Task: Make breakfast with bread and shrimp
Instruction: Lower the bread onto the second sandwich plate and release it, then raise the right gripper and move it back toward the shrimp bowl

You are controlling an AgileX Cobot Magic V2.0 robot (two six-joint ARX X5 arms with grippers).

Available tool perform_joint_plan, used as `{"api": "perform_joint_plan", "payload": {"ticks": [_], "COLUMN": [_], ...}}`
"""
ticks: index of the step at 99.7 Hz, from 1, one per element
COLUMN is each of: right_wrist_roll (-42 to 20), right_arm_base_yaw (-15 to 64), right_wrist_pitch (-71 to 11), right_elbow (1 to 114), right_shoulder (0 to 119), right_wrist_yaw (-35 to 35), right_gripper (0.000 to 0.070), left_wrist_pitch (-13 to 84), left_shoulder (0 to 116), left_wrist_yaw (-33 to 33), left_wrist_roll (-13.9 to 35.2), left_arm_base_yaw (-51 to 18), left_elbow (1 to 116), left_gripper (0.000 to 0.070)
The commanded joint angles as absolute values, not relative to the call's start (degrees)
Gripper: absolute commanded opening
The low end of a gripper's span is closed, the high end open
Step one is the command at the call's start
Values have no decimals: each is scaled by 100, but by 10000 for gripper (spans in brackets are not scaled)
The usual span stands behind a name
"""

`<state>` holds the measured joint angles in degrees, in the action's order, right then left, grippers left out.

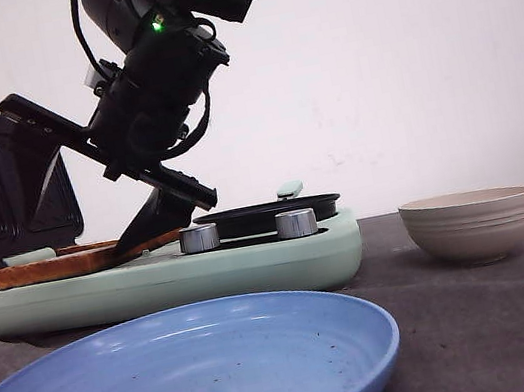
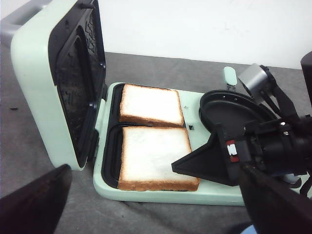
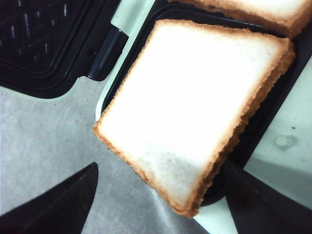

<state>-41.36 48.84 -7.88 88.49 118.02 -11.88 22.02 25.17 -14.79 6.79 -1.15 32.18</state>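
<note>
Right wrist view shows the right gripper with fingers spread, released, straddling the near corner of a bread slice lying flat in the sandwich maker.

Your front view sits low, almost level with the tabletop, looking forward past a blue plate close to the lens. Your left wrist view looks down from farther back at the open sandwich maker and both bread slices. Your right wrist view hangs very close over the nearer slice, which the left wrist view also shows.
</note>
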Motion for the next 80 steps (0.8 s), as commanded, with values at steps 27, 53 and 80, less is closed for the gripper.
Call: {"api": "perform_joint_plan", "payload": {"ticks": [27,53,80], "right_wrist_roll": [-3964,-3334,-1925], "right_arm_base_yaw": [4904,4698,4375], "right_wrist_pitch": [-738,-1160,-2126], "right_elbow": [9013,9013,9013], "right_shoulder": [11869,11222,10101], "right_wrist_yaw": [-1162,-958,27], "right_gripper": [509,508,508], "left_wrist_pitch": [2139,2141,2141], "left_shoulder": [2526,2526,2526], "left_wrist_yaw": [-1463,-1466,-1466], "left_wrist_roll": [679,679,679], "left_arm_base_yaw": [-115,-121,-126], "left_elbow": [3229,3232,3232], "left_gripper": [633,633,633]}}
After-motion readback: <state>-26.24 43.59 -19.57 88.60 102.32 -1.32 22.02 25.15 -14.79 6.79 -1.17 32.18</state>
